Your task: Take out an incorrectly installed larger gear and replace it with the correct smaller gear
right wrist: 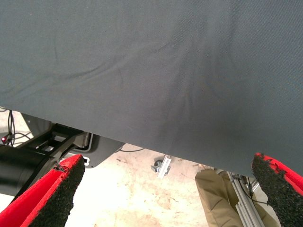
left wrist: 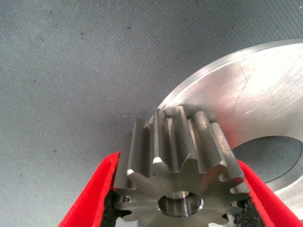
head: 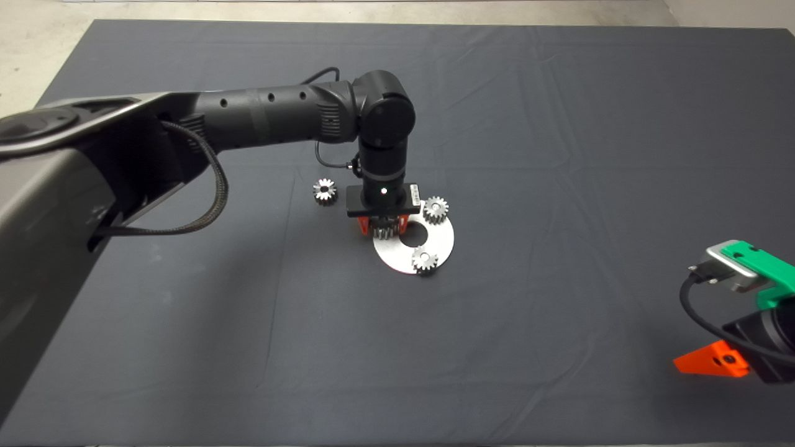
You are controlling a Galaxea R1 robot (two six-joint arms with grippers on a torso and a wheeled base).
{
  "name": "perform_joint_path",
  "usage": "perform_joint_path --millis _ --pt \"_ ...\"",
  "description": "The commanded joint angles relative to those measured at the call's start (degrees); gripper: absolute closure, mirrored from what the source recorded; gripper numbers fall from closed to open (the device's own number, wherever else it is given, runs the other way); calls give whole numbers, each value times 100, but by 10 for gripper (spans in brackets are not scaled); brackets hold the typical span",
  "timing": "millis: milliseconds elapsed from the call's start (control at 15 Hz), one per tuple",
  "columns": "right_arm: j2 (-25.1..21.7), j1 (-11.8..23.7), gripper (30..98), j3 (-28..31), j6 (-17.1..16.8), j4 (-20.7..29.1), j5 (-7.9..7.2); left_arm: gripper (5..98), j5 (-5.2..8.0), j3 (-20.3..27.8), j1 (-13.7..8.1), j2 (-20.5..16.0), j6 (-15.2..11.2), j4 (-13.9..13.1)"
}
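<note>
— Big gear (left wrist: 180, 165), where?

— Clamped in the left gripper (left wrist: 180, 203). Gripped at the teeth on two opposite sides by the red fingers (left wrist: 92, 198), black pads pressed against the steel. Bore facing the wrist camera, teeth running away from it.

— Over what?

— At the rim of the plate (left wrist: 255, 94), partly over bare metal, partly over the mat (left wrist: 71, 71). Just beside the plate's round centre hole (head: 415, 234). Touching the plate or hanging just above it: cannot tell.

— Anything else on the plate?

— Two more gears, alike in size. One (head: 435, 210) at the far edge, just right of the left wrist. The other (head: 425, 259) at the near edge. Both face up and well apart from each other, with the hole between them.

— Small gear?

— Off the plate. Lying flat on the mat (head: 323, 190), dark centre up, near the left wrist on its left side. Clear of the plate and of the fingers.

— Left arm?

— Reaching in from the left edge of the head view, wrist pointing straight down over the plate's left rim.

— Right gripper (right wrist: 165, 189)?

— Parked at the lower right edge of the head view, well apart from the plate. Fingers (right wrist: 57, 194) spread wide, gripping nothing, with only mat and a strip of floor (right wrist: 137, 189) between them.
</note>
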Motion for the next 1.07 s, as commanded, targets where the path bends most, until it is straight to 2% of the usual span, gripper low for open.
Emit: perform_joint_path --millis 0,267,400,533,733,867,1000 --pt "-3 104 351 42 60 153 -503 548 422 7 -162 -1 61 40" --pt "15 104 351 42 130 153 -503 560 422 7 -187 -1 158 14" --pt "15 95 351 42 130 153 -510 572 423 7 -374 -1 201 -3" --pt "15 101 351 59 139 153 -503 575 431 -17 -726 -1 254 -64" --pt "15 95 351 59 147 153 -503 577 439 -160 -1161 -1 435 -532" --pt "15 95 351 59 183 153 -503 578 439 -160 -1296 -18 465 -698" --pt "15 95 351 59 183 153 -503 579 448 -152 -1296 -88 468 -750"
